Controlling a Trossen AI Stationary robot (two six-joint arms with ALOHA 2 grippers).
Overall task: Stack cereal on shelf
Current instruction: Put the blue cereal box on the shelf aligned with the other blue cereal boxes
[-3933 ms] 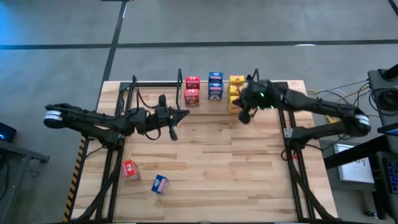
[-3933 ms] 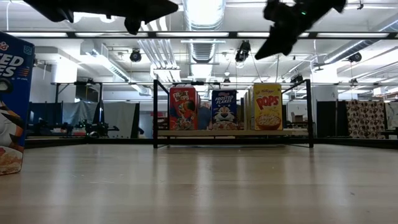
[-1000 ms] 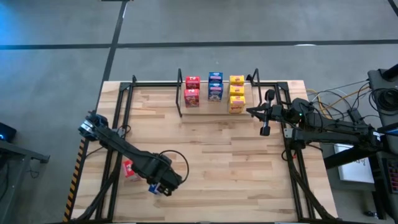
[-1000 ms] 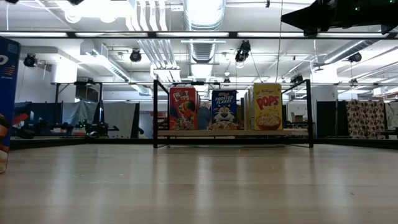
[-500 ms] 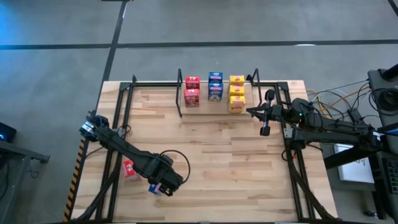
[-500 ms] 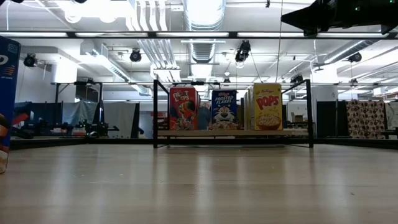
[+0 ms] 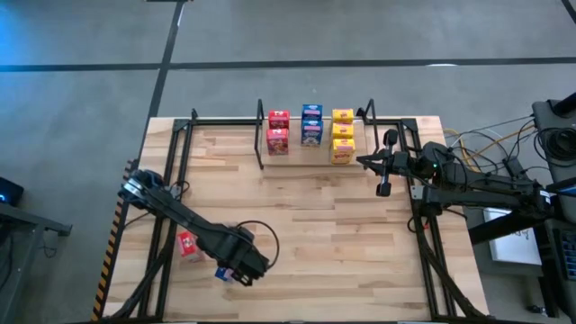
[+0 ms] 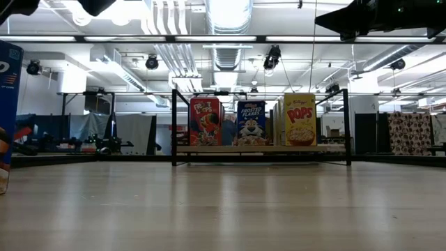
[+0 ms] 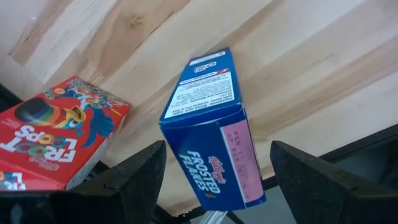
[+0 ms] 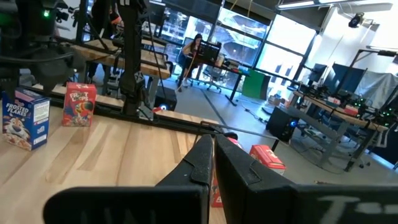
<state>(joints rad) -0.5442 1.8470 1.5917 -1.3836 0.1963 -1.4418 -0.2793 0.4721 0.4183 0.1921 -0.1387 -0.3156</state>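
A blue cereal box (image 9: pixel 214 130) stands upright on the table near its front left; it also shows in the high view (image 7: pixel 221 273) and at the low view's left edge (image 8: pixel 8 104). My left gripper (image 9: pixel 214 190) hangs open above it, pointing down, one finger on either side and clear of it. A red cereal box (image 9: pixel 56 134) stands beside the blue one (image 7: pixel 187 244). The shelf (image 7: pixel 315 166) at the far middle carries red, blue and yellow boxes (image 7: pixel 311 133). My right gripper (image 7: pixel 382 175) waits shut, raised by the shelf's right end.
Black frame rails (image 7: pixel 166 189) run along both table sides. Bare tabletop (image 7: pixel 342 243) stretches between the loose boxes and the shelf. The right arm (image 8: pixel 383 17) hangs high at the right. A person sits at a desk in the room beyond (image 10: pixel 193 50).
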